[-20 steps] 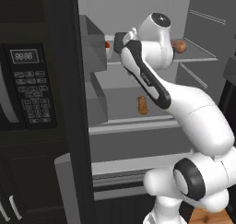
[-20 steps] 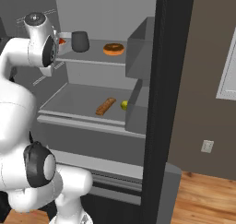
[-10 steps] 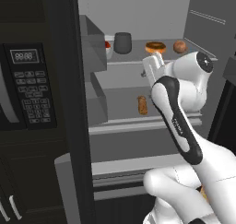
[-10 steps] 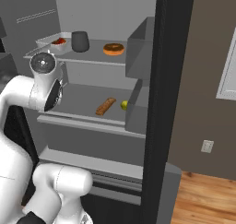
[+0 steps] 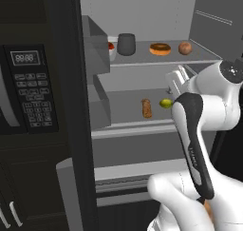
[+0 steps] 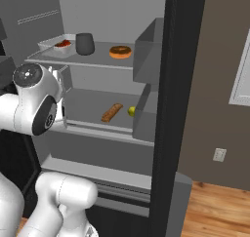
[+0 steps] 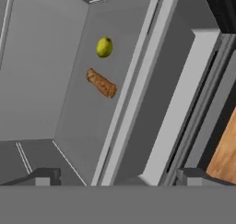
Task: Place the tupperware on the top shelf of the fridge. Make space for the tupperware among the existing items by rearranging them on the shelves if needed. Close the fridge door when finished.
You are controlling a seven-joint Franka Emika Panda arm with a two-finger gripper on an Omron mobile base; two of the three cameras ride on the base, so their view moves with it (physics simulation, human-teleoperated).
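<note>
Fridge door open. Tub sits on top shelf at its left end, just beside the jar; donut further right, fruit at far end. Lower shelf holds brown lump and lime, near each other. Fingers spread wide, empty, outside the fridge, facing lower shelf.

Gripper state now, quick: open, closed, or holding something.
Gripper: open, jaws spread wide, holding nothing; it looks toward the lime and brown lump on the lower shelf.
</note>
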